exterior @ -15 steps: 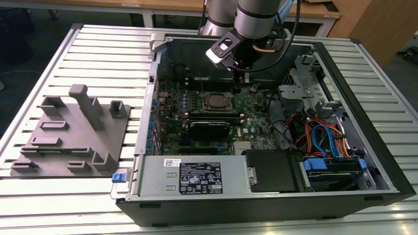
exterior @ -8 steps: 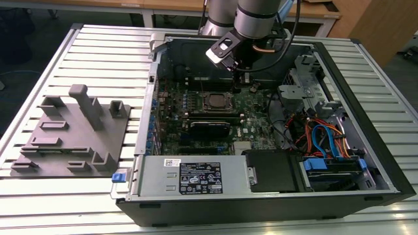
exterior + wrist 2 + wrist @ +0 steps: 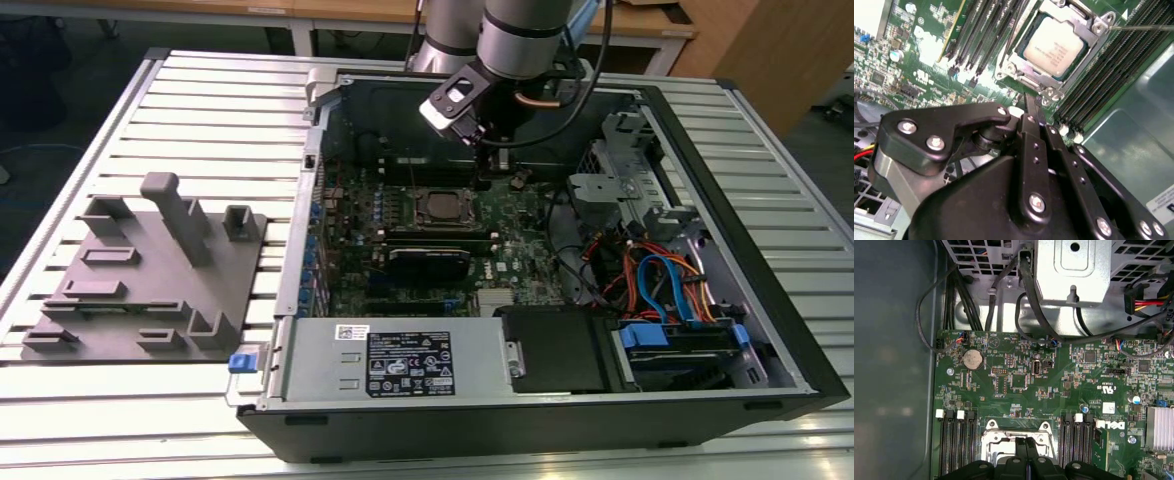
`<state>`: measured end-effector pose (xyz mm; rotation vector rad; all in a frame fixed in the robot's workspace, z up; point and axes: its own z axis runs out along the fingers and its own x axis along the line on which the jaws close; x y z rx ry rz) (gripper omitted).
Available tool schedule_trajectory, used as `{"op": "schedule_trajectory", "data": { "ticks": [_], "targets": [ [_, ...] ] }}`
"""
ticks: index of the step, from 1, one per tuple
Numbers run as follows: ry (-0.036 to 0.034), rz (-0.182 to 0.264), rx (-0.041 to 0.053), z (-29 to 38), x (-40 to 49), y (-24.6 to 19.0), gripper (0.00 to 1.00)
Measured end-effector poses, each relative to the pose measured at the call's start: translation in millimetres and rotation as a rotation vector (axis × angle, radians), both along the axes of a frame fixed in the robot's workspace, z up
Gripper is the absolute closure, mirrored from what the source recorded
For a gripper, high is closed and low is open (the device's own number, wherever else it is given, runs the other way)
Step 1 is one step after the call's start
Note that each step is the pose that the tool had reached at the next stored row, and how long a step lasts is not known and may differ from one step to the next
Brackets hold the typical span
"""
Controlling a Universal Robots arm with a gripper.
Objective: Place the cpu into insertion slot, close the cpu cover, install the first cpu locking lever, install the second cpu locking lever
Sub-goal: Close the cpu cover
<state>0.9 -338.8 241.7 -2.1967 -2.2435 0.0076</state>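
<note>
- An open black desktop computer case (image 3: 534,432) lies on its side on a slatted white metal table (image 3: 200,110). That turns its green motherboard (image 3: 527,232) face-up, probably so the arm can reach it from above.
- The cpu (image 3: 1054,47), a small flat square chip with a dull silvery-grey top, is already seated in the insertion slot (image 3: 1030,30), the square socket set into the board between banks of long black memory slots (image 3: 1114,65).
- The cpu cover (image 3: 1083,23), a thin silvery metal frame plate, lies flat over the socket. The chip shows through its large window, so the plate looks placed to pin the chip by its edges.
- A thin silvery wire rod (image 3: 1144,27) runs out from one corner of the frame across the memory slots. It may be a locking lever standing clear of its catch, though I cannot be sure from here.
- The black two-fingered gripper (image 3: 1030,107) hangs over the board with its tips just beside the socket's right edge in the exterior view. In both wrist views its fingers are pressed together, with only a seam between them and nothing visibly pinched there.
- Whether the tips touch the frame or hover just above it, I cannot tell.
- A grey moulded fixture block (image 3: 147,280) with upright pegs sits on the table at the exterior view's left, well apart from the socket.
</note>
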Motion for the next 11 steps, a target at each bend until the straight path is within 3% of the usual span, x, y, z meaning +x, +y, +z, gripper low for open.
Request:
{"op": "schedule_trajectory", "data": {
  "ticks": [6, 11],
  "targets": [
    [0.0000, 0.000, 0.0002, -1.4, -9.2, 0.1, 0.90],
    [0.0001, 0.000, 0.0001, -6.3, -19.0, 0.4, 0.90]
  ]
}}
